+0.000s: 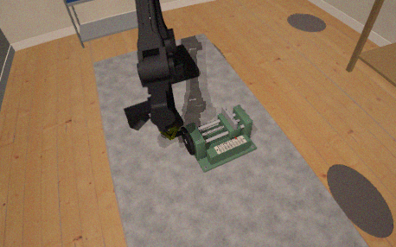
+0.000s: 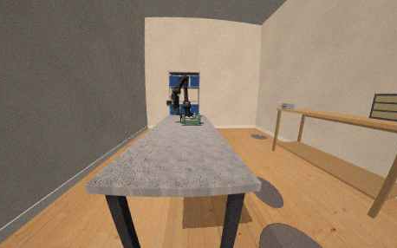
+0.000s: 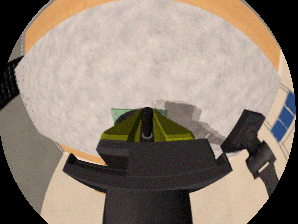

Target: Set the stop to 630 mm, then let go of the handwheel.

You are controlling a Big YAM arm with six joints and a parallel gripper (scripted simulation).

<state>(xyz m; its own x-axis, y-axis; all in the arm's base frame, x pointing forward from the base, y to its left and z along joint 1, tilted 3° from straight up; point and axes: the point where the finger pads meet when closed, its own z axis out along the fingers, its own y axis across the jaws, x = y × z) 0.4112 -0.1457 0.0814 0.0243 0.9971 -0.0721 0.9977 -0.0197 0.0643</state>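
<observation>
"On the worktop (image 1: 151, 194) (image 2: 178, 160) (image 3: 145, 55), where did the handwheel (image 1: 188, 142) stand?"

"Upright, at the end of the green stop unit (image 1: 197, 147) (image 2: 191, 122) (image 3: 115, 116) nearer the hand (image 1: 175, 131) (image 2: 177, 112) (image 3: 147, 112)."

"Had the hand let go?"

"No. Its 2 fingers were clamped on the wheel's dark handle (image 1: 180, 133) (image 3: 147, 121), so the release was left to do."

"And the stop (image 1: 228, 120), was it at 630 mm?"

"I couldn't tell. It sat on its rods, nearer the end block away from the wheel. A small red mark (image 1: 236, 138) showed at the upper edge of the pale scale (image 1: 230, 145), past its middle toward that same end, but the figures were too blurred to read."

"So how far along was the job?"

"The grip was made, I'd judge, and the setting was either under way or being finished; nothing proved it done. Then came opening the fingers and backing off without nudging the wheel."

"What lay further out?"

"The black arm (image 1: 153, 71) (image 2: 186, 104) (image 3: 262, 160) reached over the worktop, and 1 shelf unit (image 2: 184, 73) with blue bins stood behind."
</observation>
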